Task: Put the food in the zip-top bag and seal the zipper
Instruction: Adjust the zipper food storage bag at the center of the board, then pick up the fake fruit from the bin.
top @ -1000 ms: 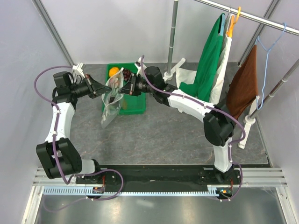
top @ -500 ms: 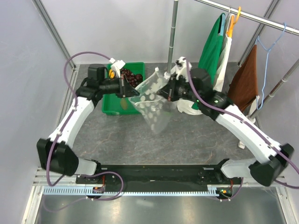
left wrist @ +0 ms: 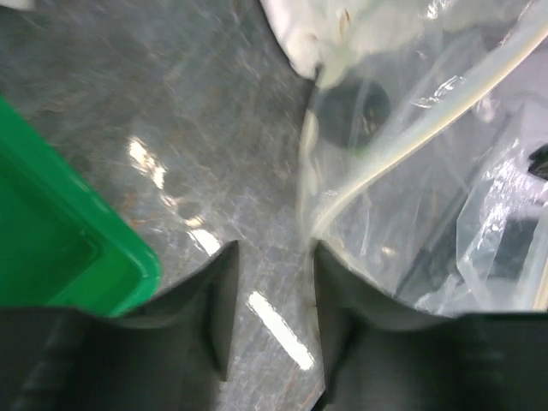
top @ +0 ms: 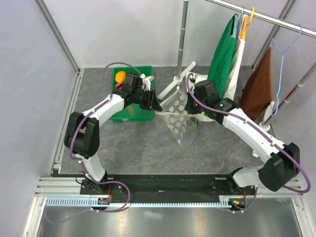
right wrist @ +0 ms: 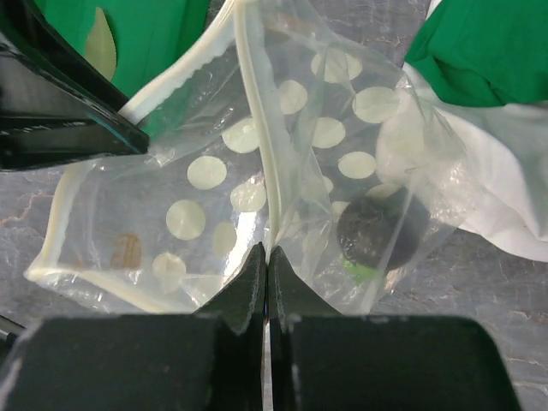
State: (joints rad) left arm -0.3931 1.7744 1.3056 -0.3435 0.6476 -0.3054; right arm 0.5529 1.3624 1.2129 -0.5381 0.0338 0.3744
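Pinching zipper [right wrist: 261,128] of bag [top: 180,126] w/ R gripper [right wrist: 267,253] fingers pressed together, plum [right wrist: 381,229] inside; L gripper [left wrist: 274,253] fingers spread at bag's left edge, near tray [left wrist: 51,248].

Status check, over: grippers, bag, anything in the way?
Right gripper shut on zipper. Left gripper open beside zip-top bag. Plum inside, mouth unsealed; orange in green tray. Green garment close beside bag.

Clear floppy plastic bag [right wrist: 206,174] had white round dots, white zipper strip [right wrist: 261,128]; round plum [right wrist: 381,229] was dark; flat rect. tray [left wrist: 51,248] green.
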